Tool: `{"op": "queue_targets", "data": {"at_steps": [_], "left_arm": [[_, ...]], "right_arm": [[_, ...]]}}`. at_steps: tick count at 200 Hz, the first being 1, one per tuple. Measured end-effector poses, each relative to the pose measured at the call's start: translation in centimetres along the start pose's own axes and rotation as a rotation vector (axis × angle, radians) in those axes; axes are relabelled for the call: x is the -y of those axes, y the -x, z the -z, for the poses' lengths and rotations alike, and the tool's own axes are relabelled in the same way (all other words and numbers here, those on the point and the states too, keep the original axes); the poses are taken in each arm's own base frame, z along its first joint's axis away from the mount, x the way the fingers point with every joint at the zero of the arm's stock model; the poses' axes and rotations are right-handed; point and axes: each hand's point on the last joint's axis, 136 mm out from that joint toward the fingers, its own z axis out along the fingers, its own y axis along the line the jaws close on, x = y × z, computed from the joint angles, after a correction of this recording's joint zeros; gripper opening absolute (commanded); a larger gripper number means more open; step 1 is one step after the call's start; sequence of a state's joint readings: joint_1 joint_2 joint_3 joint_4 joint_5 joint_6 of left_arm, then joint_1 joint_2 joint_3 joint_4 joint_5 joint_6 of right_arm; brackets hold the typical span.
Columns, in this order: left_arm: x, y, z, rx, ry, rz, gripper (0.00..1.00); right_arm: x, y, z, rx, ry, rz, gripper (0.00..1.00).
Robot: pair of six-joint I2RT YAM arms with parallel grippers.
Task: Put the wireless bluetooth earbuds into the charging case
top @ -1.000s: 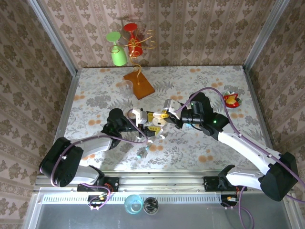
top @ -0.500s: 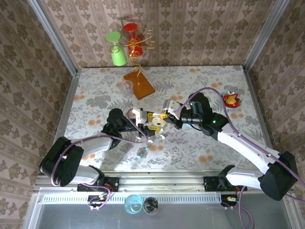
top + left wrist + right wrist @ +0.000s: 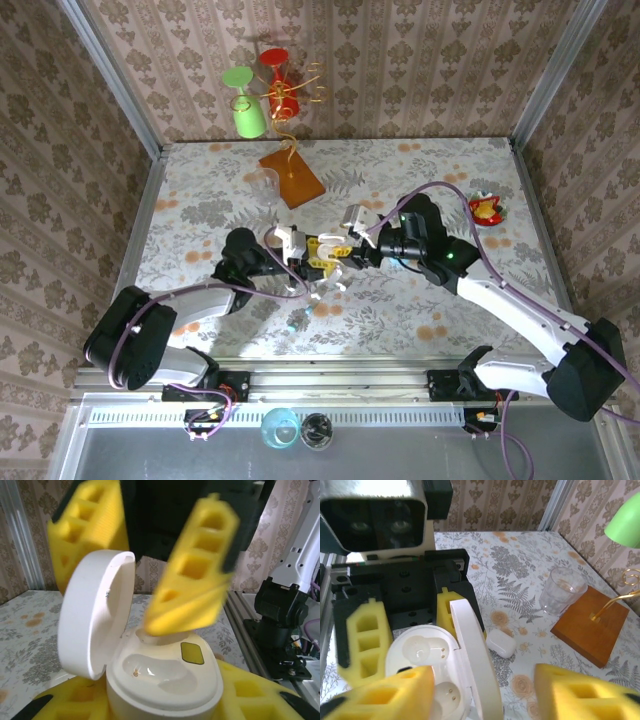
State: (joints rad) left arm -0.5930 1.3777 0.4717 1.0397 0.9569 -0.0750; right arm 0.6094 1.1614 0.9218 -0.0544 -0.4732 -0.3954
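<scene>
I find the left gripper (image 3: 315,263) clamped on the charging case (image 3: 165,680), with its yellow pads set against either side of the base. In the left wrist view the lid stands hinged up on the left side of the case. The right gripper (image 3: 341,246) is released. Its pads are spread wide directly over the case, and one pad tip is close above the rear well. Under that tip I see a small white piece, which I take for an earbud (image 3: 149,638), at the rear well; I cannot tell how far it is seated. The front well shows a contact pin. Just beyond the case, a second small white case (image 3: 501,643) lies on the table (image 3: 430,170). A clear glass (image 3: 561,591) and a wooden block (image 3: 592,622) stand farther beyond it.
</scene>
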Motion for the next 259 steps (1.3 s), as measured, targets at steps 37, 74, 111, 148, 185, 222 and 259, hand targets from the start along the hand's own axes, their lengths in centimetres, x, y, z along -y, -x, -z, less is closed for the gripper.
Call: {"op": "queue_targets", "data": {"at_steps": [37,74,111,148,185,222,259], "left_arm": [[-1.9,-1.0,1.4,-0.001,0.078,0.034,0.31],[-3.4,-1.2,2.7,0.007,0.148,0.039,0.31],[-4.2,-1.1,3.5,0.011,0.185,0.039,0.3],[-4.9,-0.6,4.7,0.021,0.226,0.024,0.3],[-4.9,0.2,5.3,0.032,0.246,0.005,0.3],[-4.6,0.7,5.6,0.031,0.253,0.003,0.3],[-4.7,0.7,5.9,0.019,0.268,0.005,0.3]], "right_arm": [[-0.1,2.2,2.4,0.103,-0.035,-0.035,0.81],[2.2,0.7,3.9,0.136,-0.141,-0.245,0.77],[3.6,-3.3,2.6,0.062,-0.186,-0.552,0.74],[2.8,-8.0,-0.1,-0.073,-0.149,-0.755,0.74],[0.6,-12.1,-2.9,-0.215,-0.092,-0.87,0.74],[-1.8,-15.4,-5.4,-0.337,-0.038,-0.946,0.68],[-4.5,-16.4,-7.9,-0.419,0.057,-0.945,0.62]]}}
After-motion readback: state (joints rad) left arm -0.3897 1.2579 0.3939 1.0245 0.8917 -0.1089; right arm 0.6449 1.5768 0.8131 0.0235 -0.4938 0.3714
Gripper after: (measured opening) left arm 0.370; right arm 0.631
